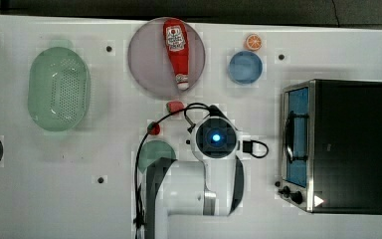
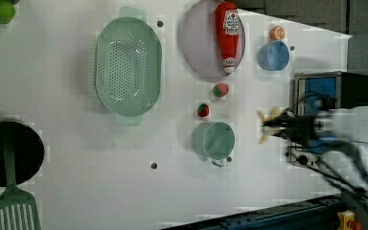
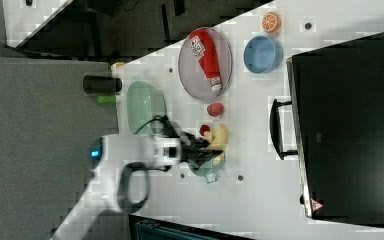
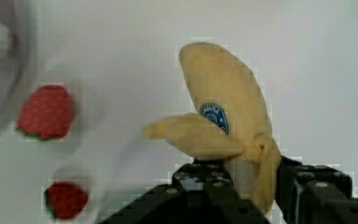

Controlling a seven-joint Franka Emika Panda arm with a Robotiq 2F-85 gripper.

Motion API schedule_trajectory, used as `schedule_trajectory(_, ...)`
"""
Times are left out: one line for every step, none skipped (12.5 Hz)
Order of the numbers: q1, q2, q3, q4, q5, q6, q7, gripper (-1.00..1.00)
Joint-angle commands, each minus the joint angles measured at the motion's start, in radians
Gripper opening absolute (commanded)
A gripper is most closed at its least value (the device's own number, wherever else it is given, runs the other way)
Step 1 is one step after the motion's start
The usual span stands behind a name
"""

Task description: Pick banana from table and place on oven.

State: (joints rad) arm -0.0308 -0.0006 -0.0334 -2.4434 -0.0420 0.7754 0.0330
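White rounded arm (image 1: 194,191), dark grey joint bands, round wrist cap with glowing blue light, black looping cables, black screwed gripper (image 4: 242,186) fingers.

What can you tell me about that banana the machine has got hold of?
The banana is a small pale yellow toy that looks soft, partly peeled: one peel flap hangs sideways off its lower part. A round blue sticker sits on its side. Its lower end is pinched between the black fingers of the tool, with the rounded tip pointing away from them. In the right view it hangs above the white table, near the mint cup and strawberries.
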Motion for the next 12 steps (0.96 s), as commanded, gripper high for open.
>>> schedule_trajectory(0.017,-0.184,-0.015,0.188,0.022,-0.234,-0.013,-0.43)
schedule_trajectory(0.016,-0.218,-0.025,0.241,0.022,-0.343,-0.013,-0.43)
schedule_trajectory(0.014,-0.238,-0.041,0.292,0.022,-0.432,-0.013,-0.43)
schedule_trajectory(0.010,-0.244,-0.060,0.342,0.018,-0.495,-0.018,-0.43)
schedule_trajectory(0.006,-0.243,-0.083,0.390,0.014,-0.537,-0.030,-0.43)
schedule_trajectory(0.000,-0.236,-0.112,0.429,0.011,-0.564,-0.036,-0.43)
schedule_trajectory(-0.007,-0.225,-0.148,0.456,0.010,-0.582,-0.054,-0.43)
schedule_trajectory(-0.014,-0.210,-0.188,0.471,0.006,-0.582,-0.093,-0.43)
schedule_trajectory(-0.020,-0.191,-0.233,0.479,-0.006,-0.575,-0.151,-0.43)
schedule_trajectory(-0.024,-0.166,-0.281,0.486,-0.021,-0.558,-0.227,-0.43)
schedule_trajectory(-0.025,-0.138,-0.331,0.490,-0.031,-0.522,-0.306,-0.43)
schedule_trajectory(-0.026,-0.105,-0.380,0.490,-0.032,-0.469,-0.393,-0.43)
